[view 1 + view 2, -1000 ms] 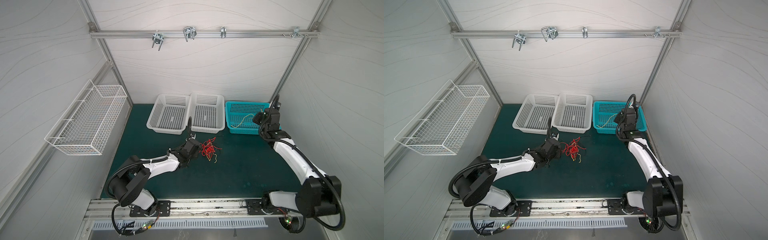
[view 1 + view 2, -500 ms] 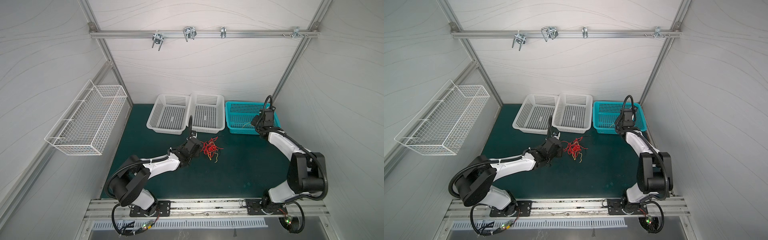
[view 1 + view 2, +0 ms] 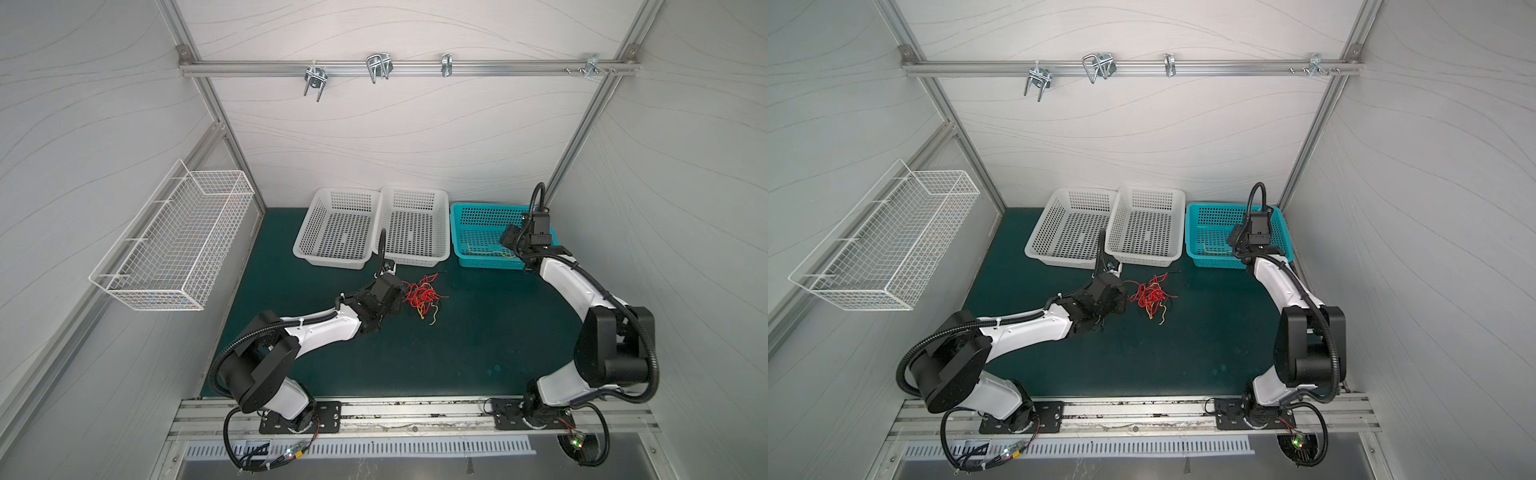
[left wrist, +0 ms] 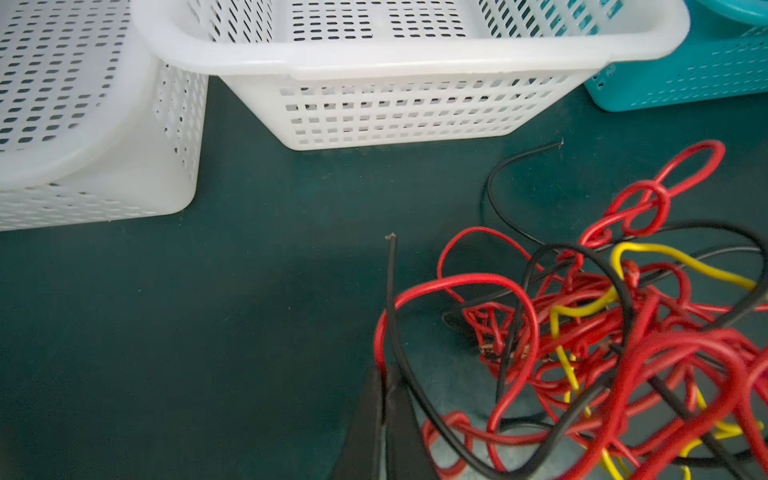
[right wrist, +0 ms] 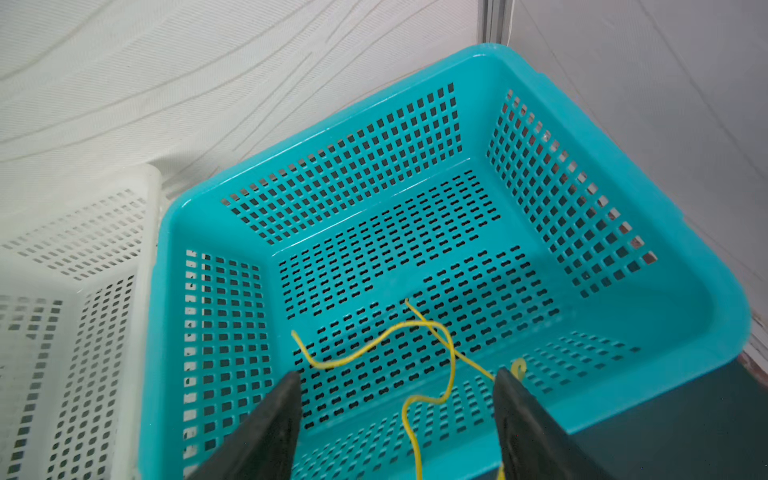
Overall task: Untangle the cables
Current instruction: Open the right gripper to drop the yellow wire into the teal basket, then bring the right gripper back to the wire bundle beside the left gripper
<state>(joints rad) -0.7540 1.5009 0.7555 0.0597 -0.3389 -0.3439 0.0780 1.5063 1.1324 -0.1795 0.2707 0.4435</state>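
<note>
Cables, thin red, black and yellow wires knotted into 1 loose heap point(image 3: 422, 296), lie on the dark green table mat point(image 3: 478, 340) just in front of 2 white perforated plastic baskets point(image 3: 376, 226), as seen in both top views. 1 thin yellow wire point(image 5: 415, 353) rests apart from the heap on the floor of the teal perforated plastic basket point(image 5: 415, 199), under the right gripper point(image 5: 397, 415), whose black jaws stand well apart over it with nothing between them. At the heap's edge, the left gripper point(image 4: 384, 415) has its jaws pressed together on a thin red wire, beside a black one whose free end rises past the fingertips while the rest runs into the red loops.

Sorting looks barely under way: 1 wire is binned, the rest are snarled. The risk lies in the left arm's pull. The pinched red wire runs into the heap, so a hard or fast tug would likely drag the whole heap along or cinch the knot tighter. The thin strand could also slip from the pinch. The yellow wire curls up near the right jaws and might snag on them.
</note>
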